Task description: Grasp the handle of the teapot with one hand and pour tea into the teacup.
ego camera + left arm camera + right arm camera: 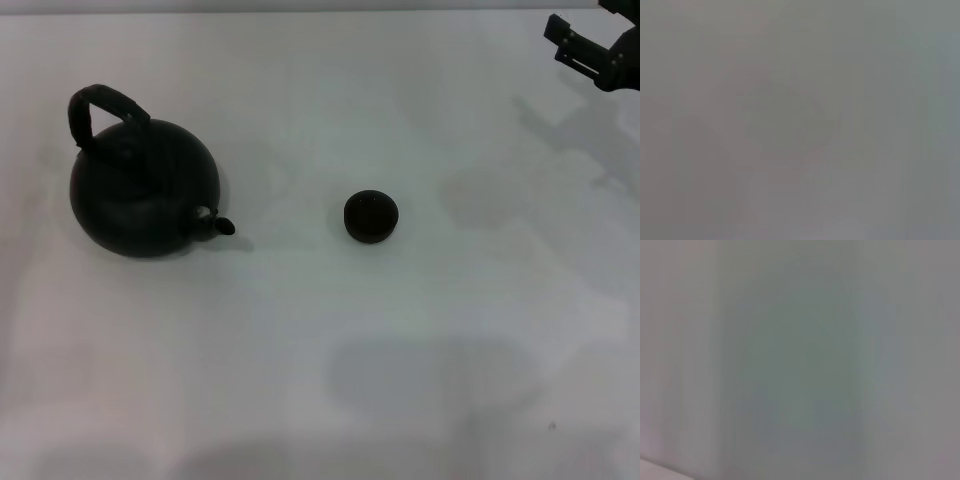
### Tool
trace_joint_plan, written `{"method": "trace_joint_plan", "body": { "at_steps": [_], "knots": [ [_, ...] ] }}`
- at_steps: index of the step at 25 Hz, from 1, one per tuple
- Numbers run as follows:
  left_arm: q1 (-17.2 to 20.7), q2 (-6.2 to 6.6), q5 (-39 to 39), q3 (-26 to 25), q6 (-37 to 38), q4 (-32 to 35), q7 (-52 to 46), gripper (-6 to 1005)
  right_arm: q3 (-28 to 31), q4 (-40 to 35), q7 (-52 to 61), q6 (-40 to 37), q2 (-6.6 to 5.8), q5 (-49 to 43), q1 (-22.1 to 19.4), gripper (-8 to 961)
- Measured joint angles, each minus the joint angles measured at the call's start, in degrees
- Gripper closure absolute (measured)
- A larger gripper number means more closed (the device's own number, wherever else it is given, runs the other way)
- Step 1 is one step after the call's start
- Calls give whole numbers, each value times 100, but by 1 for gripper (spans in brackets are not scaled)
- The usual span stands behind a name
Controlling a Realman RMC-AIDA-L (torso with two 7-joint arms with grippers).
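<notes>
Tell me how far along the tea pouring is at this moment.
The teapot stands upright on the table, handle free, spout toward the teacup, which sits apart from it. Nothing is in hand: the right pincer is far off at the table's far right corner; the left is out of view. Whether the cup holds tea cannot be told, so this fits either before the pour or after the pot was set back.

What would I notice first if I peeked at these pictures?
First you would see the big dark teapot standing upright on the left of the white table, its looped handle up and its spout aimed at the cup. The small dark teacup sits near the middle, apart from the pot. The right end effector peeks in at the far right corner, holding nothing.
</notes>
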Motion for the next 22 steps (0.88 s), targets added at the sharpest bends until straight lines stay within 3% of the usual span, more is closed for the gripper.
{"method": "trace_joint_plan", "body": {
  "at_steps": [6,10,15,22],
  "knots": [
    [-200,-14,-105,24,29,-314,418,282,7,152,-113,-19,-34,171,21,93],
    [-275,10,-210,72,104,-447,-257,281,62,111,135,-2,-101,175,3,93],
    [-255,101,459,65,68,-248,-1337,281,65,110,217,148,-176,147,-53,93],
    [-174,6,372,-753,-22,-217,-1217,281,80,98,252,422,-73,177,-155,93]
  ]
}}
